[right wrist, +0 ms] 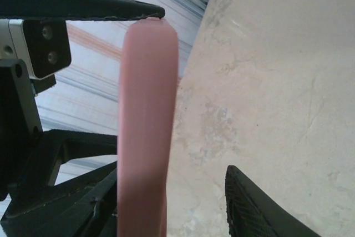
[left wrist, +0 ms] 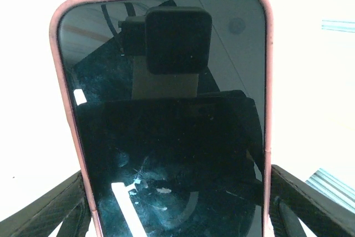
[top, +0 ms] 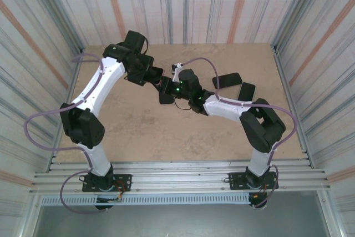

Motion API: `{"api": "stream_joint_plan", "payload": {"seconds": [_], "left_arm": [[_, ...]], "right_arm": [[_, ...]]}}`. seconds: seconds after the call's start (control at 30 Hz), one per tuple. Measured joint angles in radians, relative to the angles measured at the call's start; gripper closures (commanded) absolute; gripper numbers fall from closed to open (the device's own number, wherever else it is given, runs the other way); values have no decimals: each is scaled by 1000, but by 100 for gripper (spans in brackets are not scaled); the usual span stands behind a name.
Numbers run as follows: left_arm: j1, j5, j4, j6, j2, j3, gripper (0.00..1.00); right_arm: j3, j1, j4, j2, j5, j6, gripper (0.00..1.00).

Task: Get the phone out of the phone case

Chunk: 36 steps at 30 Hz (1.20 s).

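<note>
The phone (left wrist: 166,154), its dark screen facing the left wrist camera, sits in a pink phone case (left wrist: 267,81) that rims it on all sides. My left gripper (left wrist: 176,173) is shut on the case, with one finger against each long side, holding it above the table. In the right wrist view the case's pink edge (right wrist: 145,126) stands upright between the jaws of my right gripper (right wrist: 172,170). That gripper's right finger (right wrist: 260,209) is still a clear gap away from the case. Both grippers meet over the table's middle (top: 166,90).
Two dark phone-like slabs (top: 227,80) (top: 246,91) lie flat on the tan table (top: 138,126) to the right, behind the right arm. Corrugated striped walls (top: 310,37) close in the table on three sides.
</note>
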Motion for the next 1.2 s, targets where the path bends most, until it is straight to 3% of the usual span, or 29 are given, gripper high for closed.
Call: {"api": "stream_joint_plan", "payload": {"seconds": [0.27,0.57,0.77,0.93,1.2], "left_arm": [[0,5,8,-46,-11,-14,49],[0,7,21,-71,-31,-31,46],[0,6,33,-69,-51,-35,31],[2,7,45,-52,-63,-47,2],[25,11,68,37,-104,-66,1]], "right_arm": [[0,31,138,14,107,26,66],[0,37,198,48,117,51,81],[0,38,217,48,125,51,90],[-1,38,222,48,125,42,93],[-78,3,192,25,105,-26,94]]}}
